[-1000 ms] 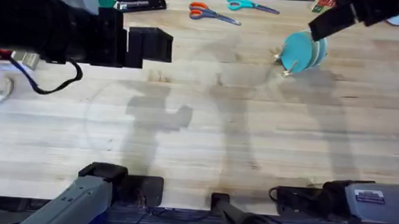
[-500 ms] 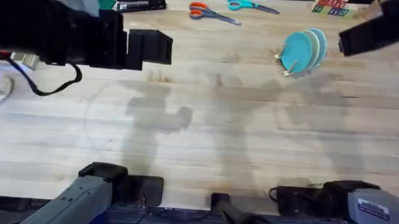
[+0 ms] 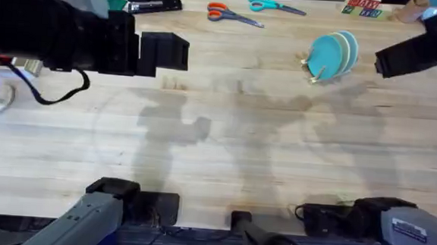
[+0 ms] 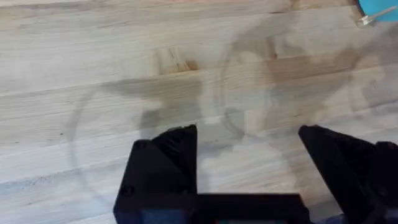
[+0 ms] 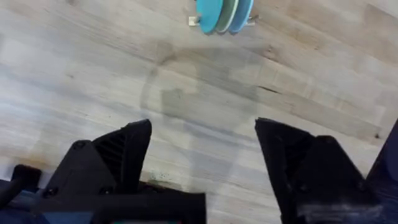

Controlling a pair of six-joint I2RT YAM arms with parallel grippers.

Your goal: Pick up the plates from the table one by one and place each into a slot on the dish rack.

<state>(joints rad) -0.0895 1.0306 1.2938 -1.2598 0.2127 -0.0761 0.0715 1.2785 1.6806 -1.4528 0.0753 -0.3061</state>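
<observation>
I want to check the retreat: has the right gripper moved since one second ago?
Yes. In the overhead view the right gripper has pulled away to the right of the dish rack, which holds the plates and stayed in place.

A workbench: plank table (image 3: 225, 138), scissors (image 3: 233, 15), stapler (image 3: 154, 1)

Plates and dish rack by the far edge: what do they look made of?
The plates look like plastic: flat teal and pale colour, smooth matte faces, thin edges. The dish rack seems bare light wood, thin pale sticks poking out beneath them, though little of it shows.
</observation>
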